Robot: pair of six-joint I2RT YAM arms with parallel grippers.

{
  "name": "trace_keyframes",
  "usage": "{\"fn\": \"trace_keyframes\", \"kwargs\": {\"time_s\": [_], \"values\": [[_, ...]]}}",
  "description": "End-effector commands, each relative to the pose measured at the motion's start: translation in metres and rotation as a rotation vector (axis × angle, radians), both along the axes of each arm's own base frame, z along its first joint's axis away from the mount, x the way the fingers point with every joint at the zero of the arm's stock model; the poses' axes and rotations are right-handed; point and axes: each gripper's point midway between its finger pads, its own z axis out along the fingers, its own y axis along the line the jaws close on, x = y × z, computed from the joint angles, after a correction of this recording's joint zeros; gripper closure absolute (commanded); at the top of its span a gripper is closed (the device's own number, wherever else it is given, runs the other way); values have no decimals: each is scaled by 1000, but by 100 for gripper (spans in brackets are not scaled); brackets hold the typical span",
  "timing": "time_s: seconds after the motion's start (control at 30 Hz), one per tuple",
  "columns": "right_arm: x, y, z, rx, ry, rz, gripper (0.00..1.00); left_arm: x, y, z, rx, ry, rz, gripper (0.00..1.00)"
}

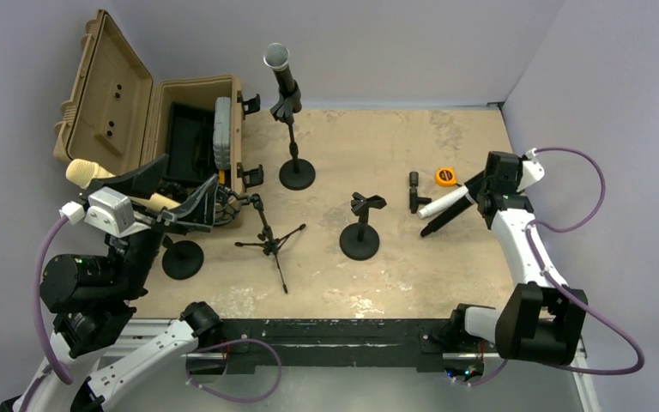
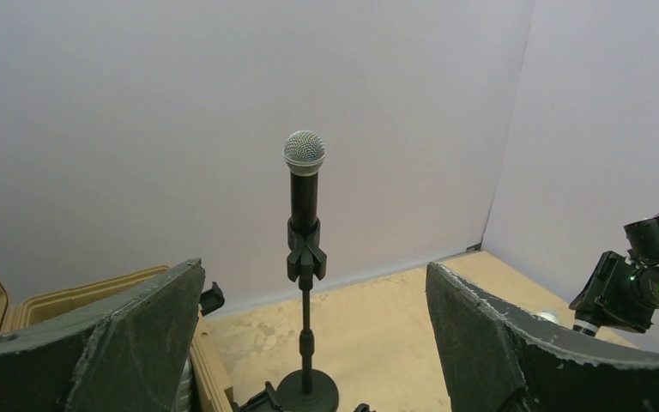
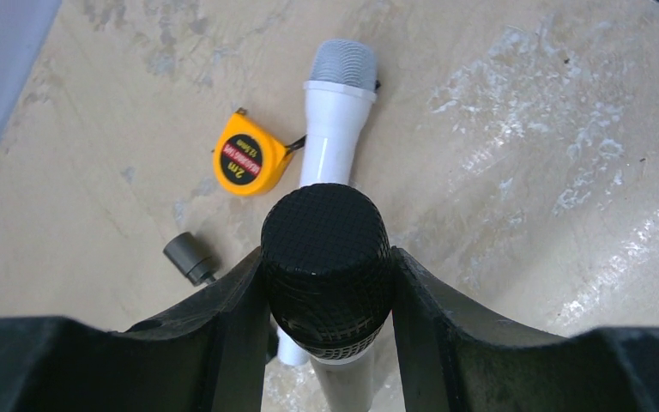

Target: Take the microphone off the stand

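A black microphone (image 1: 281,70) with a silver grille stands upright in the clip of a round-based stand (image 1: 297,173) at the back of the table. In the left wrist view the microphone (image 2: 305,180) and stand (image 2: 307,343) are straight ahead, some way off. My left gripper (image 1: 192,168) (image 2: 313,264) is open and empty, over the case's near edge, apart from the stand. My right gripper (image 1: 446,211) (image 3: 326,266) is at the right, shut on a black-grilled microphone (image 3: 326,249) with a black body.
An open tan case (image 1: 137,120) stands at the back left. An empty clip stand (image 1: 360,239) and a small tripod (image 1: 268,242) sit in the middle, and another round base (image 1: 182,258) at the front left. A white microphone (image 3: 336,103), yellow tape measure (image 3: 247,163) and small black cylinder (image 3: 189,256) lie under my right gripper.
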Motion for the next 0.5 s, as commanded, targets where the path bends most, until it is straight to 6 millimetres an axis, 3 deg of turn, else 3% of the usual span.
{"fn": "trace_keyframes", "kwargs": {"time_s": [0.0,0.27,0.47], "values": [[3,-19,-8,48,-50,-37,100,3,-7,3,-16,3,-20,3],[3,-53,-49,88,-36,-116,100,6,-10,0,-8,11,-18,3],[21,-41,-68,173,-57,-72,95,8,-12,-1,-3,16,-20,3]]}}
